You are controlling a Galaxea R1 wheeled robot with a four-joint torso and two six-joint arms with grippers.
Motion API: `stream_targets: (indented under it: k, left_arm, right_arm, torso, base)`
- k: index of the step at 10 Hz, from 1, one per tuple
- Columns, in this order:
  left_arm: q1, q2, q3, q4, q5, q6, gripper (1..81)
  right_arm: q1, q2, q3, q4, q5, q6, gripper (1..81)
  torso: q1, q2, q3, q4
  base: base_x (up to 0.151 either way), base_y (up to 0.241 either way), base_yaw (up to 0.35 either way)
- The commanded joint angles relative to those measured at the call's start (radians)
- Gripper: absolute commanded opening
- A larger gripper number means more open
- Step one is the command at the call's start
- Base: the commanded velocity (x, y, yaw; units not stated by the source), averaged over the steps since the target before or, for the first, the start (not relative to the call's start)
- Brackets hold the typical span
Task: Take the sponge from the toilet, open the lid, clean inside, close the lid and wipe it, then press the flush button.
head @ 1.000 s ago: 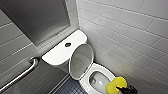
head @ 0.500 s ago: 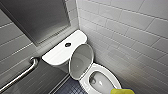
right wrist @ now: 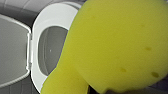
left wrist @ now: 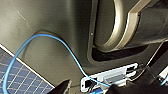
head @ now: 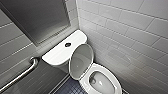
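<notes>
Pulling back from the bowl (head: pixel 100 84), your right end effector (right wrist: pixel 100 90) stays clamped on the bright yellow foam sponge (right wrist: pixel 117 47) above the glossy white toilet (head: pixel 113 75); its oval lid (head: pixel 81 61) stands raised, inside-cleaning seemingly done.

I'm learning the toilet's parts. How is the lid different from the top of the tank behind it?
The lid is oval; the tank top is a long rectangle with rounded corners. The lid stands up, leaning back toward the tank, while the tank top lies flat. The tank top has a small dark round button; the lid is plain. Both are white and shiny.
</notes>
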State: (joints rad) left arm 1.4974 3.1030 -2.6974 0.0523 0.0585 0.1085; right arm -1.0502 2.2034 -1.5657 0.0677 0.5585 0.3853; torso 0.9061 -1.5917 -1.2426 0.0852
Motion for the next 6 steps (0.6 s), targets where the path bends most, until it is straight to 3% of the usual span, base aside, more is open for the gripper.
stream_targets:
  k: [1,3,6]
  left_arm:
    - [0.044,0.004,0.004,-0.003,0.093,0.008,81.1]
    - [0.042,0.007,0.004,-0.003,0.087,0.008,81.1]
    - [0.040,0.008,0.004,-0.003,0.087,0.008,81.1]
  right_arm:
    - [0.193,-0.071,0.075,-0.008,-0.084,-0.003,1.0]
    - [0.331,-0.043,0.068,-0.008,-0.250,-0.005,1.0]
    - [0.475,0.101,-0.115,-0.002,-0.474,-0.005,1.0]
  torso:
    - [0.000,0.000,0.000,0.000]
    - [0.000,0.000,0.000,0.000]
    - [0.000,0.000,0.000,0.000]
  base:
    - [0.000,0.000,0.000]
    - [0.000,0.000,0.000]
    - [0.000,0.000,0.000]
